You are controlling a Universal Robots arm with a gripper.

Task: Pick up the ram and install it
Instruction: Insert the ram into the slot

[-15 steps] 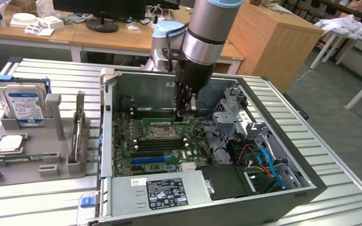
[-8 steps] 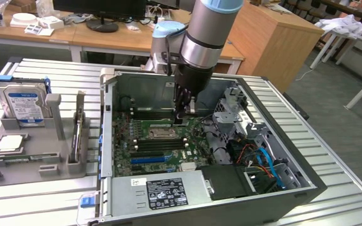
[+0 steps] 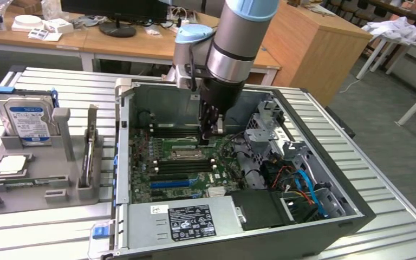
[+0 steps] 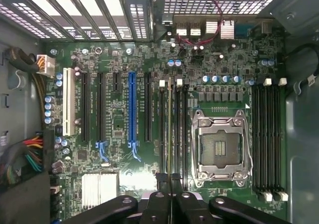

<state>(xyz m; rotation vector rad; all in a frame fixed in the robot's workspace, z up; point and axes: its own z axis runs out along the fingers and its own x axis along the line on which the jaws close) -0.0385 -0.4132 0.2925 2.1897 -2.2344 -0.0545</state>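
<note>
Exterior view — hand (image 3: 210, 136) vertical inside case (image 3: 302, 238), clamped on ram (image 4: 169, 129).

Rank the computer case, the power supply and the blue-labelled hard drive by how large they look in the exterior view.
1. Computer case, by far the largest.
2. Power supply.
3. Hard drive; the power supply sits nearer the camera, so this gap is unsure.

Nothing legible
The hard drive's blue label (image 3: 26, 116) and the power supply's black sticker (image 3: 191, 222) carry print; too small to read
</note>
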